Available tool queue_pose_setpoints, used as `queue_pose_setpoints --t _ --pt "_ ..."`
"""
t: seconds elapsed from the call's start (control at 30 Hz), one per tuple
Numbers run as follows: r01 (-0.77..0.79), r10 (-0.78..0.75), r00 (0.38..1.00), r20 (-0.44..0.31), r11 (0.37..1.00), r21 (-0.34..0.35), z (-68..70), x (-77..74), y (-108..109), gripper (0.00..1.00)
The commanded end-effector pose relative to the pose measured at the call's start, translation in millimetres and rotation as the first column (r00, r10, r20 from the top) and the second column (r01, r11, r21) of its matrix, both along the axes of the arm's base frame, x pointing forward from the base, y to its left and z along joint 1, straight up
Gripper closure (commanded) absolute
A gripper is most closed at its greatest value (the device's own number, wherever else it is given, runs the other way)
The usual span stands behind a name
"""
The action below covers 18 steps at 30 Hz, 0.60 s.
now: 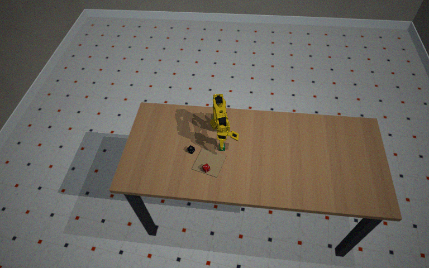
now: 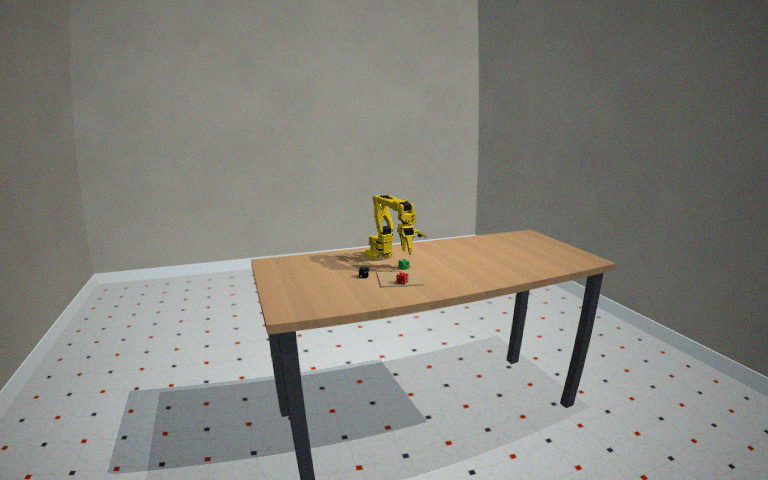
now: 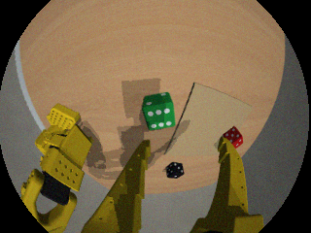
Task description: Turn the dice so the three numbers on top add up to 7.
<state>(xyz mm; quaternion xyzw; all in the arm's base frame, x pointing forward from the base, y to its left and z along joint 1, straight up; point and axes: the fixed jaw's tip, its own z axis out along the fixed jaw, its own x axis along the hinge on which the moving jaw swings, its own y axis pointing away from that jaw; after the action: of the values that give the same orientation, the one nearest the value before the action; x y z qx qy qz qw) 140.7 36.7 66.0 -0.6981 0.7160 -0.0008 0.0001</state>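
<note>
Arm folded over, gripper [image 3: 185, 155] pointing down above the table [image 1: 284, 158], fingers apart, holding nothing. Green die [image 3: 158, 111] sits on bare wood just past the fingertips, beside the mat [image 3: 210, 116] edge.

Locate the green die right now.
In the wrist view the green die sits on bare wood beside the mat, off it, below the open gripper.
</note>
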Motion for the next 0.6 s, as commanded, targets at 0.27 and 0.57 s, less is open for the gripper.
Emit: queue_pose_setpoints --t 0.27,0.57 --pt "0.376 -0.376 0.926 0.027 0.926 0.023 1.9 5.5 9.2 0.65" --pt "0.644 -0.644 0.765 0.019 0.765 0.032 0.6 6.9 14.2 0.65"
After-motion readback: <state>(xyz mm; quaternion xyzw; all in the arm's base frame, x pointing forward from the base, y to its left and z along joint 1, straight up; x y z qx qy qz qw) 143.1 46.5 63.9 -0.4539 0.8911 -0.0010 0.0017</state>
